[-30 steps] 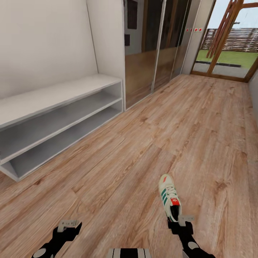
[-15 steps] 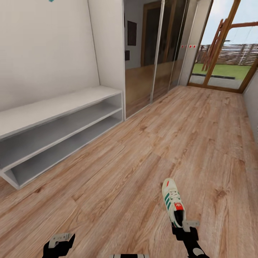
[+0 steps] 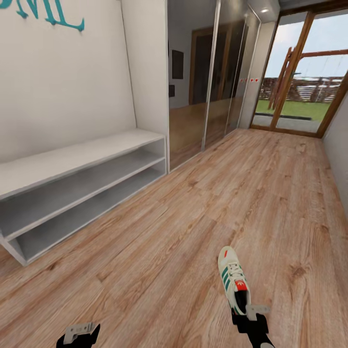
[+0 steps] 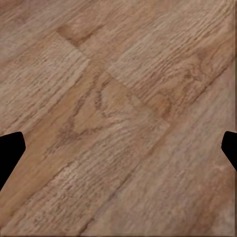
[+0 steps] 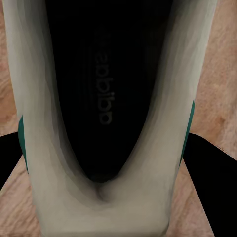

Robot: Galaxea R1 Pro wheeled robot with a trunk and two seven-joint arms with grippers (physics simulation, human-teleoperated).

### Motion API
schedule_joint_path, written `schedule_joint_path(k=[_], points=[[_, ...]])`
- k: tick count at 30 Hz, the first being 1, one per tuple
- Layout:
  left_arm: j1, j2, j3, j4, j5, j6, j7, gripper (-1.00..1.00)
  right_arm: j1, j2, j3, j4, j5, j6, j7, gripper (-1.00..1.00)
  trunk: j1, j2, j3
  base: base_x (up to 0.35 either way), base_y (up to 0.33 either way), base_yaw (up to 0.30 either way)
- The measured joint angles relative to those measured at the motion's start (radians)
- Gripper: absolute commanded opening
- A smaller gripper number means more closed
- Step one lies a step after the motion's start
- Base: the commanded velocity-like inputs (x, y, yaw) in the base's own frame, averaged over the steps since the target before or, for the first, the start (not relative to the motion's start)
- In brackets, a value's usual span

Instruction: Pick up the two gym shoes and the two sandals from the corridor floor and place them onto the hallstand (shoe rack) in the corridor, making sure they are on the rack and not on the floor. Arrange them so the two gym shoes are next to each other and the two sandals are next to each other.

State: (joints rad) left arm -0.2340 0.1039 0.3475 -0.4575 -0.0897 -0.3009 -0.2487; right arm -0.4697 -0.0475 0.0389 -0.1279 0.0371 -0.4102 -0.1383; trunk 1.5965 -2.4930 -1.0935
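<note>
A corridor floor of light brown wood plank is seen running toward glazed doors w/ grass beyond. A wide low white hallstand w/ two open shelf levels is set against the white wall; mirrored sliding panels are seen just past its far end, and teal lettering is partly seen on the wall above it.

One gym shoe is held above the floor, well apart from the hallstand, on the side away from the wall. Its long axis is laid roughly along the corridor, toe pointed toward the doors, heel at the right gripper. The shoe is cream-white w/ green side stripes, white laces, and red-orange patches at the toe tip and tongue. In the right wrist view the dark insole w/ printed lettering is seen inside the cream collar, and dark finger shapes are pressed at both sides of the heel: the jaws are closed on it.

The left gripper is seen nearer the hallstand side, nothing between its fingers; in the left wrist view the fingertips are set wide apart over bare planks.
</note>
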Motion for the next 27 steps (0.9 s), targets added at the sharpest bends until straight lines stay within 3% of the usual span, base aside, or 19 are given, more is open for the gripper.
schedule_joint_path(k=[27], points=[[0.001, -0.002, 0.000, 0.005, 0.001, 0.000, 0.000, 1.00, 0.000, 0.003, 0.000, 0.016, -0.001, -0.001, 0.000, -1.00, -0.100, 0.182, 0.076, 0.000, 0.000, 0.259]])
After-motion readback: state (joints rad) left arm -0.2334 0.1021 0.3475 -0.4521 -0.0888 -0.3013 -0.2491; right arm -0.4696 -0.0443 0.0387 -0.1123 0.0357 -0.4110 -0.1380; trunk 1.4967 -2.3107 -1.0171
